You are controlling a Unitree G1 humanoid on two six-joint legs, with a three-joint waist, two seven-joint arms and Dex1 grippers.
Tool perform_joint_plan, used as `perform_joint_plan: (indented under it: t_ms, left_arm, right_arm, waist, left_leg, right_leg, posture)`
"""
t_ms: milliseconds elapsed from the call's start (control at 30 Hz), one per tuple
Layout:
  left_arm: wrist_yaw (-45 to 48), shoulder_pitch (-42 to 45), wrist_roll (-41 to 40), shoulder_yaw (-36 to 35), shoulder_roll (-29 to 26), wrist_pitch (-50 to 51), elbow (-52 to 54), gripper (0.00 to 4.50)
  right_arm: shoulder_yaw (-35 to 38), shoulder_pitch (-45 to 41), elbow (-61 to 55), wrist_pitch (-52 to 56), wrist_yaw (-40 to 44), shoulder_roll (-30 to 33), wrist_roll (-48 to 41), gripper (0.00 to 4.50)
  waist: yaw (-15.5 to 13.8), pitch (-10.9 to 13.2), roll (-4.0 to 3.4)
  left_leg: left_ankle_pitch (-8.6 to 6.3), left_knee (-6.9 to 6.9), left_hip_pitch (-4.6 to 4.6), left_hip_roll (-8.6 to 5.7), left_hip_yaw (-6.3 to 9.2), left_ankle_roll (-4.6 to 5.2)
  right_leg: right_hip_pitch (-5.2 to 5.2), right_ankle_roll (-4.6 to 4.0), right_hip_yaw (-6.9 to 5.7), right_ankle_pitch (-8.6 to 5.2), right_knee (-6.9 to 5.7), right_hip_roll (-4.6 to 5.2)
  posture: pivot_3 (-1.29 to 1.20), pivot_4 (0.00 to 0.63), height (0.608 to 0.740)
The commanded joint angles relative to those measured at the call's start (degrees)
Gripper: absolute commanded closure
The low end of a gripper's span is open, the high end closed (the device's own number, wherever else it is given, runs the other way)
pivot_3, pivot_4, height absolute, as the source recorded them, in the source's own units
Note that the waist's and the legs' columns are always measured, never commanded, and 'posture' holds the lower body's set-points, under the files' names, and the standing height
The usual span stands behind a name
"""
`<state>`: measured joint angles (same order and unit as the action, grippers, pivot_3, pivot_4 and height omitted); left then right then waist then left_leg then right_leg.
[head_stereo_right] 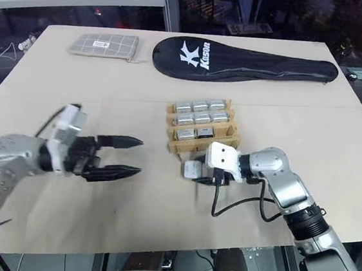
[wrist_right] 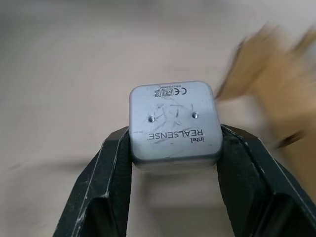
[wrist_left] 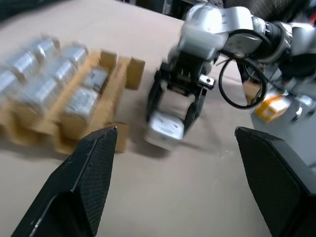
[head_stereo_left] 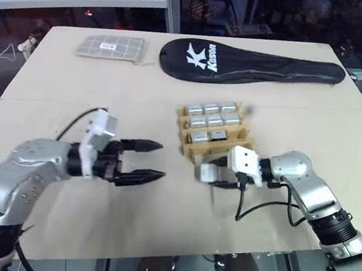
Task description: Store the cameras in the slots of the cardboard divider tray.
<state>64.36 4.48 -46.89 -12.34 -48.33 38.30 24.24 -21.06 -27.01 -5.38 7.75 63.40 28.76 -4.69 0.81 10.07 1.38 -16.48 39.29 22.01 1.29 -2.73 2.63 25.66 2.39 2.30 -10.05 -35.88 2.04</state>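
- Nearest in the left eye view, the left end effector (head_stereo_left: 144, 161) stretches two black tapered fingers wide apart above the pale matte counter (head_stereo_left: 76, 86), gripping nothing. Past its fingertips, well apart from them, sits the cardboard divider tray (head_stereo_left: 213, 145), a brown corrugated grid with notched divider ends; eight silver-grey, round-cornered cameras (head_stereo_left: 213, 121) fill its slots. The right end effector (head_stereo_left: 213, 176), just beside the tray's near edge, is closed on one more boxy camera (head_stereo_left: 207, 173). Far beyond both end effectors lie a flat checked grey pouch (head_stereo_left: 110, 46) and a long black racket cover (head_stereo_left: 250, 64) with white lettering.
- Right eye view: same layout; the held camera (head_stereo_right: 192, 170) sits at the tray's near corner, whether touching it I cannot tell, and a black cable (head_stereo_right: 238, 203) loops from the right wrist onto the counter.
- Left wrist view: two broad textured black fingers (wrist_left: 89, 182) stand wide apart, nothing between them. Ahead, the right end effector (wrist_left: 170, 123) pinches the pale camera (wrist_left: 165, 129) against the counter beside the tray (wrist_left: 118, 79), whose cardboard walls are blurred.
- Right wrist view: both black fingers (wrist_right: 116, 173) press the sides of the squarish grey camera (wrist_right: 174, 123). Its scuffed matte face carries two small screws and printed lettering. Blurred brown cardboard (wrist_right: 276, 94) lies just beyond it to one side.
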Motion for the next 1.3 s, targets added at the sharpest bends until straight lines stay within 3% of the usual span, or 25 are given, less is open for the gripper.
perform_joint_plan:
  t_ms: [33, 200, 400, 933, 1033, 1067, 1167, 1200, 1300]
  left_arm:
    - [-4.9, 2.6, -1.7, 1.6, 3.2, 1.8, 0.9, 0.57]
    - [-9.0, 5.2, -3.4, 3.5, 9.0, 3.6, -0.3, 0.57]
    - [-11.0, 6.0, -4.3, 3.7, 11.2, 4.6, -1.5, 0.57]
    - [-10.3, 8.4, -4.6, 3.6, 11.8, 5.1, -4.6, 0.57]
    - [-10.4, 8.3, -4.1, 4.4, 12.2, 5.0, -4.5, 1.31]
    - [-10.4, 8.1, -4.1, 4.6, 12.3, 5.0, -4.3, 1.89]
    - [-10.2, 7.7, -3.9, 5.2, 12.4, 4.9, -3.8, 2.98]
    - [-10.1, 7.5, -3.7, 5.4, 12.3, 4.8, -3.7, 3.59]
    - [-10.0, 7.7, -3.7, 5.7, 12.5, 4.8, -3.7, 3.77]
  right_arm:
    - [1.8, -1.4, -2.2, -13.0, -6.9, -1.4, 5.1, 2.61]
    - [0.0, -3.7, 1.9, -30.9, -13.6, -3.0, 13.0, 2.61]
    - [-0.1, -5.1, 4.6, -41.6, -19.8, -3.7, 18.6, 2.61]
    - [-2.5, -6.2, 7.8, -47.3, -21.9, -4.2, 20.8, 2.61]
    - [-2.7, -6.3, 7.9, -47.1, -21.9, -4.3, 20.7, 2.61]
    - [-2.7, -6.4, 7.8, -47.1, -21.9, -4.3, 20.7, 2.61]
    - [-2.5, -6.4, 7.7, -46.9, -21.9, -4.1, 20.8, 2.61]
    - [-2.5, -6.4, 7.6, -46.8, -21.8, -4.1, 20.8, 2.61]
    - [-2.6, -6.2, 7.3, -46.6, -21.7, -3.9, 20.8, 2.61]
  waist:
    - [0.0, 0.0, 0.0]
    - [0.1, 0.0, 0.03]
    - [0.1, 0.0, 0.03]
    - [0.1, 0.0, 0.03]
    - [0.1, 0.0, 0.03]
    - [0.1, 0.0, 0.03]
    - [0.1, 0.0, 0.03]
    - [0.1, 0.0, 0.03]
    - [0.1, 0.0, 0.03]
  left_leg:
    - [0.0, 0.0, -0.02, 0.0, 0.0, 0.0]
    - [0.01, 0.01, -0.03, -0.01, -0.01, -0.02]
    - [0.02, 0.0, -0.01, -0.02, 0.01, -0.04]
    - [0.03, 0.0, -0.04, -0.01, 0.04, -0.04]
    - [0.03, 0.0, -0.04, -0.01, 0.05, -0.04]
    - [0.03, 0.0, -0.04, -0.01, 0.05, -0.04]
    - [0.03, 0.0, -0.04, -0.01, 0.05, -0.04]
    - [0.03, 0.0, -0.04, -0.01, 0.05, -0.04]
    - [0.03, 0.0, -0.04, -0.01, 0.05, -0.04]
  right_leg:
    - [0.0, 0.0, 0.0, 0.0, -0.01, 0.0]
    - [-0.02, 0.0, 0.02, 0.01, -0.02, -0.02]
    - [-0.01, -0.03, 0.04, 0.01, 0.0, -0.01]
    - [-0.02, -0.05, 0.09, 0.01, -0.01, -0.01]
    - [-0.02, -0.05, 0.09, 0.01, -0.01, -0.01]
    - [-0.02, -0.05, 0.09, 0.01, -0.01, -0.01]
    - [-0.02, -0.05, 0.09, 0.01, -0.01, -0.01]
    - [-0.02, -0.05, 0.09, 0.01, -0.01, -0.01]
    - [-0.02, -0.05, 0.09, 0.01, -0.01, -0.01]
  posture:
    - [0.0, 0.15, 0.74]
    - [0.0, 0.15, 0.74]
    - [0.0, 0.15, 0.74]
    - [0.0, 0.15, 0.74]
    - [0.0, 0.15, 0.74]
    - [0.0, 0.15, 0.74]
    - [0.0, 0.15, 0.74]
    - [0.0, 0.15, 0.74]
    - [0.0, 0.15, 0.74]
